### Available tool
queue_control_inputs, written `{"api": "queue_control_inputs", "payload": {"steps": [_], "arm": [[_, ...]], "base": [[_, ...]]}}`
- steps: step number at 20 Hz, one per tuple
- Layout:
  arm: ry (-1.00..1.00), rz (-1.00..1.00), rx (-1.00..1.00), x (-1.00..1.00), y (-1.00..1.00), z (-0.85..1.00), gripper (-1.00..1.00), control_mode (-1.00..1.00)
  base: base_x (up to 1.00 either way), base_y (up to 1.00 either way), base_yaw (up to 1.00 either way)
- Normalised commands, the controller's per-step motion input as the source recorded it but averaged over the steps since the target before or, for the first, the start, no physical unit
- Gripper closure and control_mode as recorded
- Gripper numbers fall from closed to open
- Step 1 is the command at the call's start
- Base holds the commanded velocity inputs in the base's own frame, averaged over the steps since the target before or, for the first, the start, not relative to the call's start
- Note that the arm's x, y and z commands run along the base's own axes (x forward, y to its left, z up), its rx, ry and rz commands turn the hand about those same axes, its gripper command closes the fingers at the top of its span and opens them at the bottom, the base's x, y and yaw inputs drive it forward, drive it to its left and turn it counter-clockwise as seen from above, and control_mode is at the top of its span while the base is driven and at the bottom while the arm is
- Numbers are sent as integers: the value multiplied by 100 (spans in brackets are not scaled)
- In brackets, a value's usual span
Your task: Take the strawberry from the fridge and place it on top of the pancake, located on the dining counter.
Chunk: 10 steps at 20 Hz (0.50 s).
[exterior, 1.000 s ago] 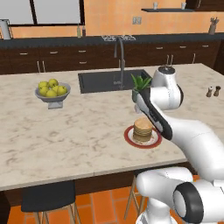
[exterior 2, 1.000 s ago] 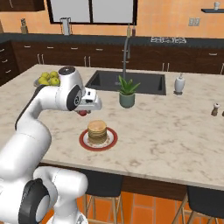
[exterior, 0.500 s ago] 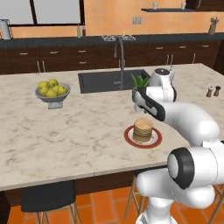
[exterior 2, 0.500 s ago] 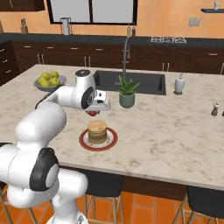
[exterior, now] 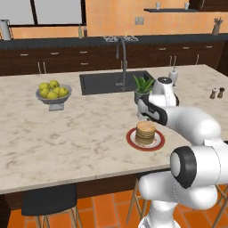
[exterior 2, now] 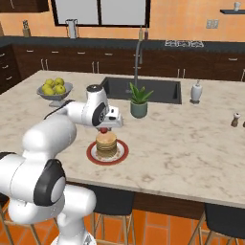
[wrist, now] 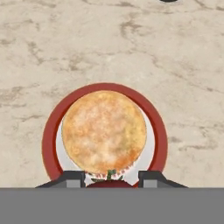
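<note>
The pancake (exterior 2: 106, 143) is a small tan stack on a white plate with a red rim (exterior 2: 91, 154), near the front of the beige dining counter (exterior 2: 191, 143). My gripper (exterior 2: 104, 129) hangs just above the stack's far edge, shut on the small red strawberry (exterior 2: 103, 130). In the hand view the pancake (wrist: 104, 131) lies below inside the plate rim (wrist: 48, 140). The strawberry (wrist: 111, 182) shows between the fingertips (wrist: 72, 177) of the gripper (wrist: 111, 178). From the left base view my hand (exterior: 150, 112) hides the fruit behind the pancake (exterior: 145, 132).
A potted plant (exterior 2: 139, 100) stands just behind the gripper, in front of the black sink (exterior 2: 143, 88) and its tap. A grey bowl of yellow-green fruit (exterior 2: 53, 88) sits far left. A soap dispenser (exterior 2: 195, 91) and shakers (exterior 2: 235, 119) stand to the right.
The arm has swung the gripper with the strawberry toward the pancake stack and lowered it to just above the stack's top. Plate and pancake have not moved.
</note>
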Motion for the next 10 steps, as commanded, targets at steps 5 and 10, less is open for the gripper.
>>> {"api": "queue_control_inputs", "payload": {"steps": [5,10], "arm": [[0,0,0,20,5,-28,100,-100],[0,0,0,34,0,-16,100,-100]], "base": [[0,0,0],[0,0,0]]}}
